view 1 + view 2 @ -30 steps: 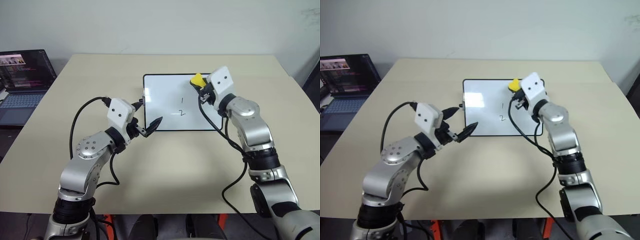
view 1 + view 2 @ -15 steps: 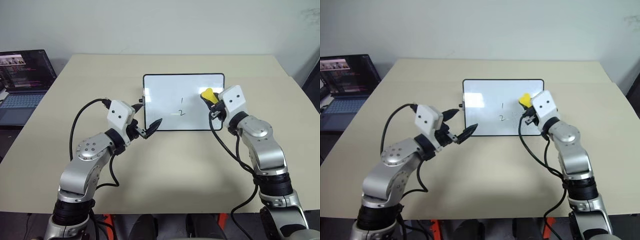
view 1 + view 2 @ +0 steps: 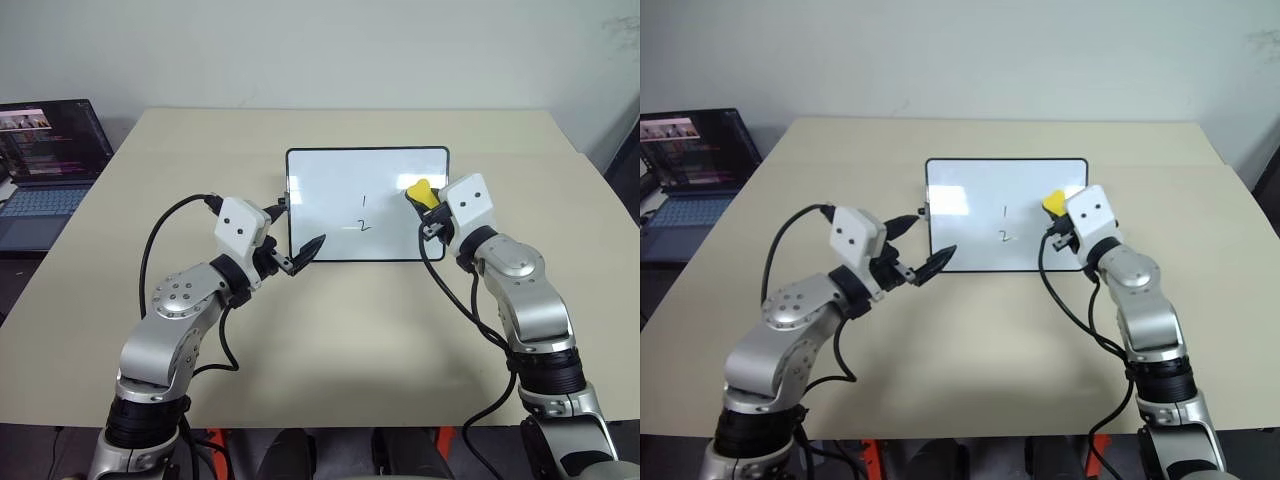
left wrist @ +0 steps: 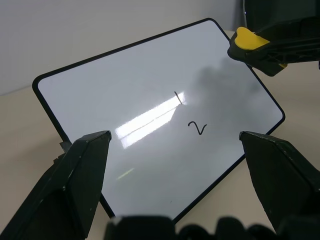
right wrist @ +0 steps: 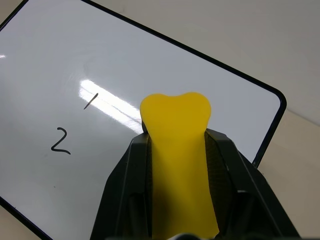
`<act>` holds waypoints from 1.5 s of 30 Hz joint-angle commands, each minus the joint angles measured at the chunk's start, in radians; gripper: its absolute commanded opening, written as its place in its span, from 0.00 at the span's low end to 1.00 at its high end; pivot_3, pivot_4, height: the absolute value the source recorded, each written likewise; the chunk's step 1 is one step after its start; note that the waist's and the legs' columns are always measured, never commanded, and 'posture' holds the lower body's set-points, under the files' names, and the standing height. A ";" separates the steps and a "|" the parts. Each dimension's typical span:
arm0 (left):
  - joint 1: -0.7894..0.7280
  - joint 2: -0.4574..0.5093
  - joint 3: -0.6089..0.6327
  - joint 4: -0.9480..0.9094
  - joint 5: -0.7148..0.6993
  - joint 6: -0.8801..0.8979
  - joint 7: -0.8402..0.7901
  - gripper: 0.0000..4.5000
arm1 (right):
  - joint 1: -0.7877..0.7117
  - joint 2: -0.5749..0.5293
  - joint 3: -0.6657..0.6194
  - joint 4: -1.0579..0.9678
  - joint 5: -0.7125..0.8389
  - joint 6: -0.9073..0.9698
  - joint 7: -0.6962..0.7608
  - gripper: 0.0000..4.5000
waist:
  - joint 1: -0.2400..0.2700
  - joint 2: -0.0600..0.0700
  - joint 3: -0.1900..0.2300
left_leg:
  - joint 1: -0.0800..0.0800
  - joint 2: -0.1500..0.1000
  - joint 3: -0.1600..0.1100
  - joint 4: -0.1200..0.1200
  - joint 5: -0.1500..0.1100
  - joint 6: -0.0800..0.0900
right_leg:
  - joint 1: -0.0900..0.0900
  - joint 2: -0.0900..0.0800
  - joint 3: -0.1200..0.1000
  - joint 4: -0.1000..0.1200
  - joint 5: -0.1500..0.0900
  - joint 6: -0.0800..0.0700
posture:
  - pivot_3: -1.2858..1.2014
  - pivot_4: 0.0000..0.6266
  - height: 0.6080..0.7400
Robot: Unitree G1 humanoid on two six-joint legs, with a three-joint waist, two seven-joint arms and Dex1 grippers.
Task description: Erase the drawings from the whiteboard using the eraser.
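The eraser (image 3: 419,190) sits clamped in your right gripper (image 5: 175,150) over the whiteboard's (image 3: 330,180) right side, just beside the "1" (image 3: 364,201) and "2" (image 3: 364,226), poised for wiping. Your left gripper (image 3: 297,237), jaws wide, guards the near-left corner, probably to steady it.

whiteboard (image 3: 330,180) on table (image 3: 330,330), laptop (image 3: 45,170) left

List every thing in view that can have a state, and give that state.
whiteboard: flat on the table, not yet wiped, "1" and "2" on it.
drawings: not erased, digits near the board's middle.
eraser: clamped in the right gripper, over the board's right side.
right gripper: shut on the eraser.
left gripper: open, empty, at the board's left edge.
laptop: open, screen on.
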 commanded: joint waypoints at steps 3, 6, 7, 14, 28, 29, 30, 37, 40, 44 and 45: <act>-0.013 0.003 0.002 -0.027 0.000 -0.013 -0.002 1.00 | -0.025 -0.001 -0.008 -0.016 0.011 -0.021 -0.005 0.25 | 0.000 0.000 0.000 | 0.000 0.000 0.000 0.000 0.000 0.000 | 0.000 0.000 0.000 0.000 0.000 0.000 | 0.52 0.24 1.00; -0.012 0.002 0.001 -0.025 0.001 -0.015 0.000 1.00 | -0.041 0.003 -0.002 0.004 0.010 -0.032 -0.004 0.25 | 0.000 0.000 0.000 | 0.000 0.000 0.000 0.000 0.000 0.000 | 0.000 0.000 0.000 0.000 0.000 0.000 | 0.52 0.24 1.00; -0.011 0.001 0.000 -0.025 0.002 -0.016 0.000 1.00 | -0.048 0.006 0.001 0.012 0.009 -0.036 -0.005 0.25 | 0.000 0.000 0.000 | 0.000 0.000 0.000 0.000 0.000 0.000 | 0.000 0.000 0.000 0.000 0.000 0.000 | 0.52 0.24 1.00; -0.018 -0.001 -0.005 -0.012 0.005 -0.023 -0.004 1.00 | -0.094 0.032 0.034 0.084 -0.004 -0.097 -0.009 0.25 | -0.001 0.000 0.000 | 0.000 0.000 0.000 0.000 0.000 0.000 | 0.000 0.000 0.000 0.000 0.000 0.000 | 0.52 0.24 1.00; 0.003 0.007 -0.002 -0.023 0.007 -0.028 0.001 1.00 | -0.234 0.101 0.139 0.455 -0.067 -0.413 0.003 0.25 | -0.002 0.000 0.000 | 0.000 0.000 0.001 0.000 0.000 0.000 | 0.000 0.000 0.000 0.000 0.000 0.000 | 0.52 0.24 1.00; 0.006 0.007 -0.001 -0.026 0.007 -0.027 0.002 1.00 | -0.243 0.101 0.139 0.470 -0.069 -0.427 0.003 0.25 | -0.002 0.000 0.000 | 0.000 0.000 0.001 0.000 0.000 0.000 | 0.000 0.000 0.000 0.000 0.000 0.000 | 0.52 0.24 1.00; 0.009 0.008 0.000 -0.029 0.007 -0.026 0.004 1.00 | -0.253 0.102 0.138 0.485 -0.070 -0.439 0.002 0.25 | -0.002 0.000 0.000 | 0.000 0.000 0.001 0.000 0.000 0.000 | 0.000 0.000 0.000 0.000 0.000 0.000 | 0.52 0.24 1.00; 0.013 0.007 0.001 -0.038 0.006 -0.023 0.009 1.00 | -0.317 0.112 0.137 0.588 -0.084 -0.516 -0.008 0.25 | -0.002 0.000 0.000 | 0.000 0.000 0.001 0.000 0.000 0.000 | 0.000 0.000 0.000 0.000 0.000 0.000 | 0.52 0.24 1.00; 0.012 0.006 -0.004 -0.044 0.003 -0.022 0.007 1.00 | -0.355 0.112 0.139 0.662 -0.096 -0.557 -0.012 0.25 | -0.002 0.000 0.000 | 0.000 0.000 0.001 0.000 0.000 0.000 | 0.000 0.000 0.000 0.000 0.000 0.000 | 0.52 0.24 1.00; 0.013 0.004 -0.005 -0.045 0.005 -0.022 0.009 1.00 | -0.384 0.113 0.137 0.728 -0.107 -0.595 -0.010 0.25 | -0.002 0.000 0.000 | 0.000 0.000 0.001 0.000 0.001 -0.001 | 0.000 0.000 0.000 0.000 0.000 0.000 | 0.52 0.24 1.00; 0.013 0.004 -0.005 -0.046 0.005 -0.022 0.010 1.00 | -0.387 0.113 0.138 0.740 -0.108 -0.602 -0.010 0.25 | -0.002 0.000 0.000 | 0.000 0.000 0.001 0.000 0.001 -0.002 | 0.000 0.000 0.000 0.000 0.000 0.000 | 0.52 0.24 1.00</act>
